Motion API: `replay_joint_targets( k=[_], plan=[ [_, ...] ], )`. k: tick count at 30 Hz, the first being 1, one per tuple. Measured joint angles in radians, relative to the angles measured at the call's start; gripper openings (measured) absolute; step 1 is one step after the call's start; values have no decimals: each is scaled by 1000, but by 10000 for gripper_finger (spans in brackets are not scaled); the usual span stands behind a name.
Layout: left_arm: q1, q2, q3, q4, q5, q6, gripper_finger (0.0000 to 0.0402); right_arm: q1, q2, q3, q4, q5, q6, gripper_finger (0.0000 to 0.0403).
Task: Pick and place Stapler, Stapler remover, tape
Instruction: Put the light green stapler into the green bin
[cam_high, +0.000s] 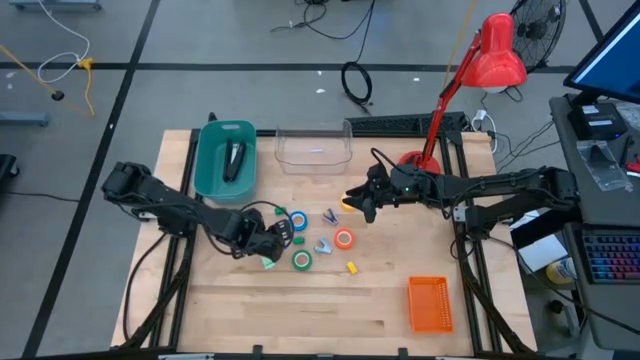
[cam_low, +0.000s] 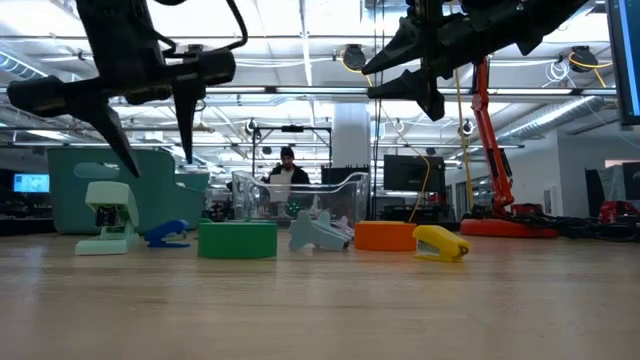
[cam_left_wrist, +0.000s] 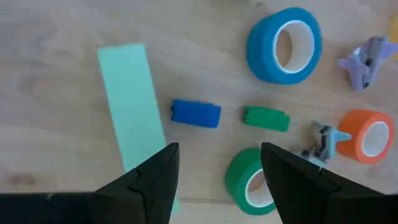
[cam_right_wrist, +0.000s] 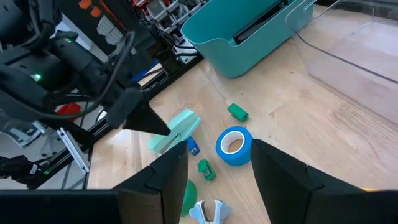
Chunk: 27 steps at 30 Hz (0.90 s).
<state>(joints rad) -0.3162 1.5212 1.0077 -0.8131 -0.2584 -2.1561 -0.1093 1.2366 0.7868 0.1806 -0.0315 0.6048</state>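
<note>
Wooden planks make up the desk (cam_high: 250, 300), set in a workshop with cables on the floor and a red lamp (cam_high: 495, 55) at its far right corner. At the far edge stand a teal bin (cam_high: 212, 160) holding a dark stapler (cam_high: 234, 160) and, just beside it, a clear plastic container (cam_high: 313, 148); an orange tray (cam_high: 431, 303) lies near the front right. The left end effector (cam_high: 268, 240) hangs above the middle-left of the desk with its fingers parted and nothing between them; the low view shows both fingertips clear of the surface. Under it lies a mint-green stapler (cam_left_wrist: 130, 99), with a small blue block (cam_left_wrist: 195, 114) and a small green block (cam_left_wrist: 266, 118) just beside it. The blue tape roll (cam_high: 297, 221) sits near the centre, the green tape roll (cam_high: 302, 260) closer to the front, and the orange tape roll (cam_high: 344, 238) to their right. A grey-blue staple remover (cam_high: 324, 245) rests between the green and orange rolls, and a purple one (cam_high: 329, 215) lies near the blue roll. A yellow piece (cam_high: 352, 267) lies in front of the orange roll. The right end effector (cam_high: 358, 203) hovers above the desk right of the cluster, fingers apart and holding nothing. A person (cam_low: 287, 170) shows in the room behind.
</note>
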Motion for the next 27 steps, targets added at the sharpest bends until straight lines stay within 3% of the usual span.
replay_joint_targets(
  k=[16, 27],
  plan=[
    [-21, -18, 0, -135, 88, -141, 227, 0, 0, 0, -15, 0, -15, 166],
    [-10, -7, 0, -166, 102, -150, 228, 0, 0, 0, -17, 0, -15, 166]
  ],
)
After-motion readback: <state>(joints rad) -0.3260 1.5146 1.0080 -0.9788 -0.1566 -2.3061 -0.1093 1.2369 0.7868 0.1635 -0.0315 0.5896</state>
